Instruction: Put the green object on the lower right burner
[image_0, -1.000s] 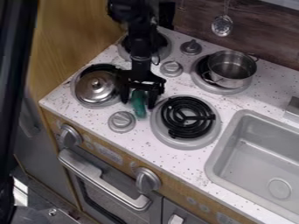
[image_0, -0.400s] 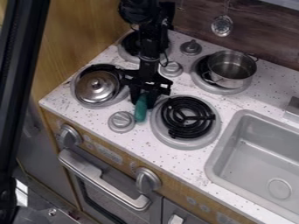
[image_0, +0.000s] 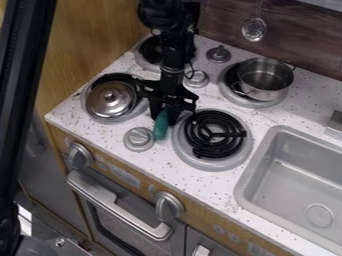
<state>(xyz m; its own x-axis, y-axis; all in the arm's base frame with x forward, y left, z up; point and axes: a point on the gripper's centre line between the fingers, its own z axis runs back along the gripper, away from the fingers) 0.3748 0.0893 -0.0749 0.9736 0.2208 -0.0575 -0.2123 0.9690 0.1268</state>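
The black gripper (image_0: 165, 115) hangs down above the white, speckled counter (image_0: 137, 172), and it is grasping the green object (image_0: 161, 125) between its 2 fingers. This object is long and smooth, with a rounded lower end. It is between the lid (image_0: 111, 99) and the lower right burner (image_0: 214, 134), just beside the round grey knob (image_0: 139, 139). I cannot tell if its end touches the counter.

The lower right burner is a black spiral coil inside a grey, round plate, and the green object is at its left, not on it. The lid is of shiny metal, domed, with 1 small round grip, and it lies on the lower left burner (image_0: 95, 113). On the upper right burner (image_0: 250, 101) stands 1 metal pot (image_0: 265, 79), round and with straight walls. The sink (image_0: 294, 172) is grey and smooth, with rounded corners. Behind the counter, 1 metal spoon (image_0: 254, 29) with small holes hangs before the dark, wood-grained wall (image_0: 304, 45).
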